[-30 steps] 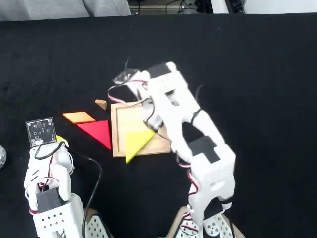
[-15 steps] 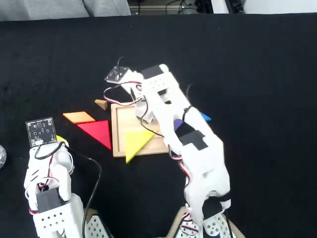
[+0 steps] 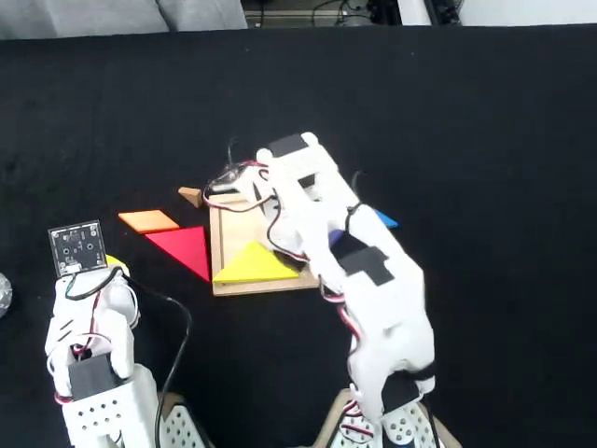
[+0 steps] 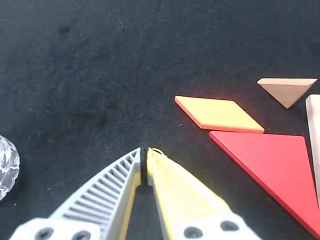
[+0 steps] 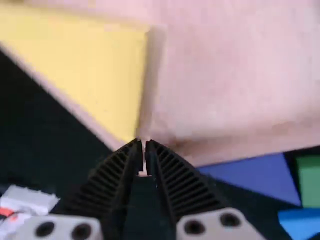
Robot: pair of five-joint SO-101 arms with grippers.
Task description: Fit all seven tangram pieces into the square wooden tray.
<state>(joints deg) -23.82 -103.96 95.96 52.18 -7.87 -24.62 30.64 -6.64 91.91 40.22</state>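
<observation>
The square wooden tray (image 3: 238,215) sits mid-table. A large yellow triangle (image 3: 254,266) lies at its near side, long edge along the front rim. My right arm (image 3: 317,201) stretches over the tray; its gripper (image 5: 143,146) is shut and empty, with its tips at the yellow triangle (image 5: 85,65) where it meets the tray floor (image 5: 235,75). Left of the tray lie a red triangle (image 3: 185,248), an orange parallelogram (image 3: 149,221) and a small wooden triangle (image 3: 190,196). My left gripper (image 4: 145,153) is shut over bare cloth, short of the orange parallelogram (image 4: 218,114) and red triangle (image 4: 270,162).
A blue piece (image 3: 385,221) and a purple piece (image 3: 333,237) lie right of the tray, partly under the arm. The right wrist view shows a blue-purple triangle (image 5: 252,175) and a green piece (image 5: 311,175). A clear ball (image 4: 5,167) rests at the table's left edge.
The yellow triangle has swung from sticking out over the tray's front left corner to lying along the front rim. My right arm has drawn back and lowered over the tray. The left arm kept still.
</observation>
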